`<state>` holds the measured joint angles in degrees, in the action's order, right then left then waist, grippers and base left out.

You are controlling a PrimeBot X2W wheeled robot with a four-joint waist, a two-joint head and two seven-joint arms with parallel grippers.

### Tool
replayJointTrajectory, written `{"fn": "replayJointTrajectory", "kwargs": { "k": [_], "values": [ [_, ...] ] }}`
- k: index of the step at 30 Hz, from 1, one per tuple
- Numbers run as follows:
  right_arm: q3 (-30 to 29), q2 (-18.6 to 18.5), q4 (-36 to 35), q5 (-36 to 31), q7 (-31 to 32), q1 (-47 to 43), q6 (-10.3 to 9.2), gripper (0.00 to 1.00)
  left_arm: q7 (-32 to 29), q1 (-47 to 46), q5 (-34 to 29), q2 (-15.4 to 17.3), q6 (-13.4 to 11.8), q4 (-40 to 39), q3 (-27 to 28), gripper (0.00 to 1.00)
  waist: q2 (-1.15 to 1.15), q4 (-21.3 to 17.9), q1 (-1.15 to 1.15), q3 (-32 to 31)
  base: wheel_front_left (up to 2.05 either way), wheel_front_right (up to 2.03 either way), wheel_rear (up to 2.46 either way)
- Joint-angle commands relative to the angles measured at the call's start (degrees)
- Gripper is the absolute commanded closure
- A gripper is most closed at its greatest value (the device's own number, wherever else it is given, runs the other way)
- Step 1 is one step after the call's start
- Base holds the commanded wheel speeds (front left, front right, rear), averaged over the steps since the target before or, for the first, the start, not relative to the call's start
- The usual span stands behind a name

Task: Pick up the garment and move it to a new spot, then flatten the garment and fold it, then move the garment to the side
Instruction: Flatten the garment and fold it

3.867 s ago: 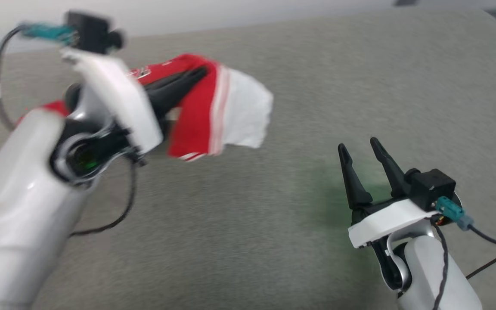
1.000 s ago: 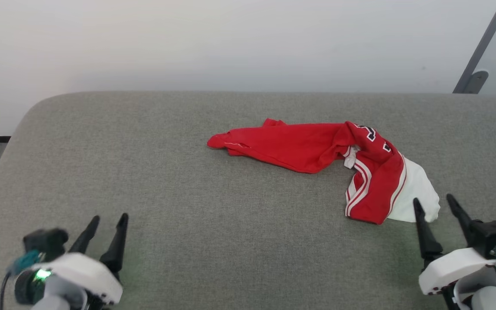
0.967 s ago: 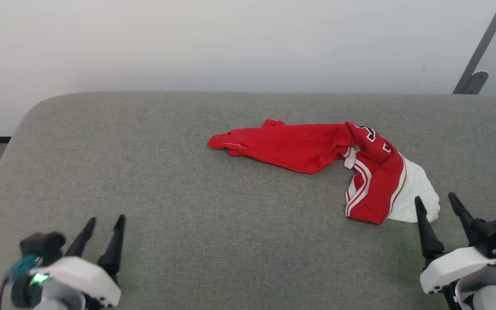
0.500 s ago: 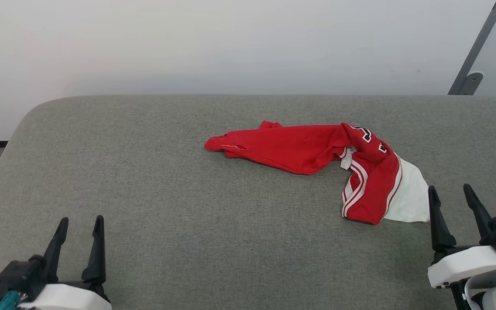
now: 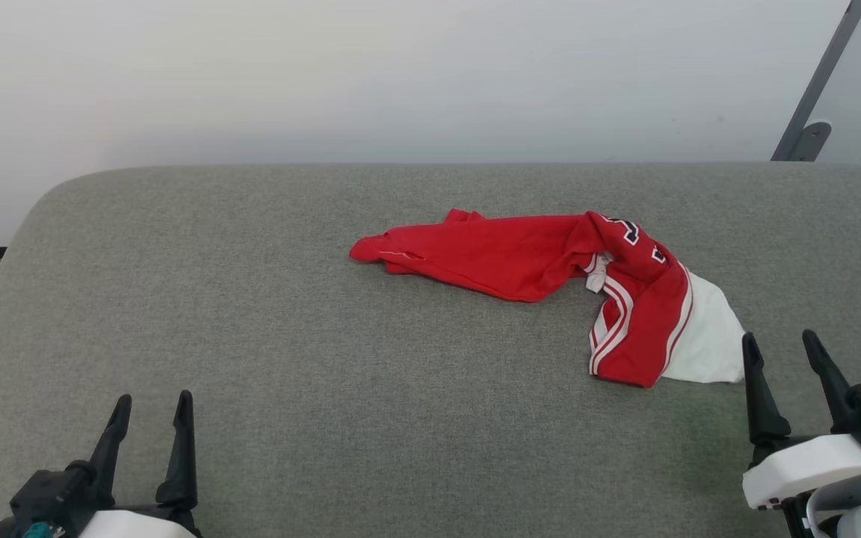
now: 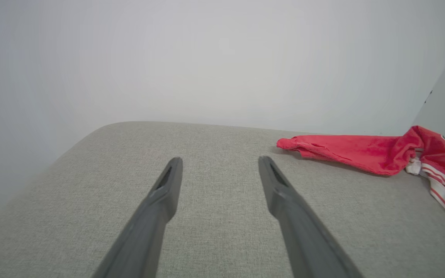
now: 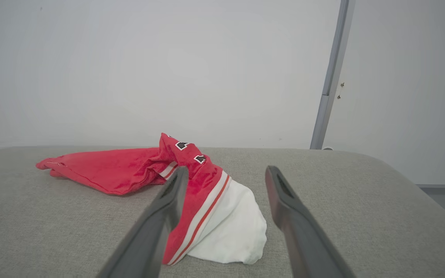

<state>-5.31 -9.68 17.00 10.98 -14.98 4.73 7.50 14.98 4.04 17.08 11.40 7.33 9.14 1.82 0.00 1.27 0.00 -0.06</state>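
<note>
Though earlier aloft, garment (image 5: 520,255) now down.

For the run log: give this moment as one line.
garment: red jersey T-shirt crumpled on grey padded surface, not yet flattened | left gripper: open, empty | right gripper: open, empty, near white sleeve

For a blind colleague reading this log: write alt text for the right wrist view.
A crumpled red jersey lies on a grey padded surface, its white sleeve nearest the camera. The right gripper points toward it, open and empty, before a plain white wall.
</note>
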Motion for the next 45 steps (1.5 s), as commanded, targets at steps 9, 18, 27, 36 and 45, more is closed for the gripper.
{"fn": "replayJointTrajectory", "kwargs": {
  "k": [9,18,27,36,45],
  "values": [
    [5.0,-7.0,4.4,1.6,14.6,3.7,-0.02,0.00,0.3,0.6,0.6,-1.5,0.2,0.1,0.7,0.00,0.00,0.4,0.00,2.0,0.00,0.00,0.00],
    [14.3,-19.5,3.1,10.3,42.0,11.3,-0.01,0.00,0.3,-2.8,1.0,-3.4,0.2,1.1,-0.7,0.00,0.00,2.1,0.00,7.4,0.00,0.00,0.00],
    [17.1,-22.3,1.3,15.1,50.2,14.7,-0.02,0.00,0.3,-5.2,1.6,-4.5,0.2,2.0,-2.1,0.00,0.00,3.7,0.00,11.0,0.00,0.00,0.00],
    [18.6,-21.9,2.8,15.6,51.5,15.6,-0.02,0.69,0.3,-6.4,2.1,-4.7,0.2,2.0,-1.8,0.00,0.00,3.7,0.00,13.2,0.00,0.00,0.00],
    [18.5,-21.8,2.7,15.1,48.6,17.2,-0.02,1.00,0.3,-7.3,2.3,-4.4,0.2,2.8,-2.2,0.00,0.00,2.0,0.00,13.4,0.00,0.00,0.00]
  ]
}}
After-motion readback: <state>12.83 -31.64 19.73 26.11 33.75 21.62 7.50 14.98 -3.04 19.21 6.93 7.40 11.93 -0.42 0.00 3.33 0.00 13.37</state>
